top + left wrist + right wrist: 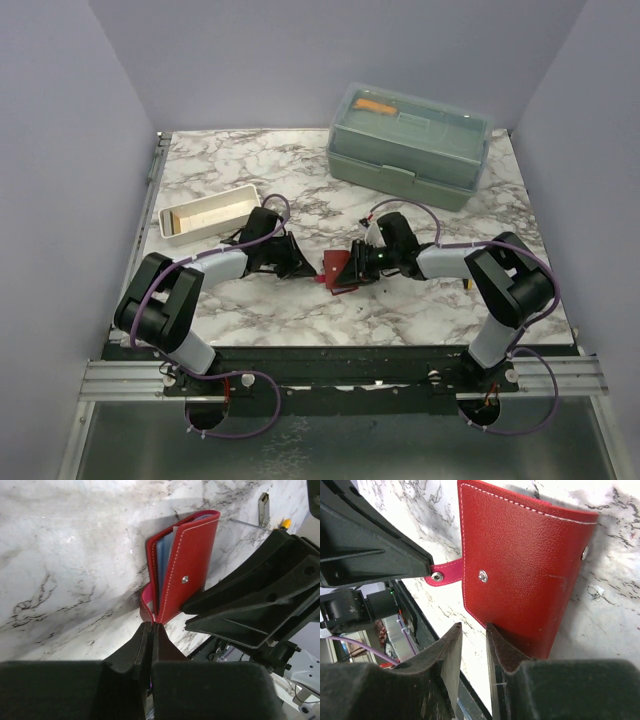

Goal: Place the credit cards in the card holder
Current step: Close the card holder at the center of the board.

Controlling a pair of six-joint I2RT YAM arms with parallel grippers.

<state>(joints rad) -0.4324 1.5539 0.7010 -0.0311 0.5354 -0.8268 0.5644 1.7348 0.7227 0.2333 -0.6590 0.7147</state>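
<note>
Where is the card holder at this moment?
In the top view, the card holder is near the middle of the marble table, between the left gripper and the right gripper.

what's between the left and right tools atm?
Only the card holder, propped up and partly open. The left tool meets it at one side, the right tool at the other. Clearest in the top view.

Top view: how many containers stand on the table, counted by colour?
Red: 1, card holder
White: 1, tray
Green: 1, box
Total: 3
</note>
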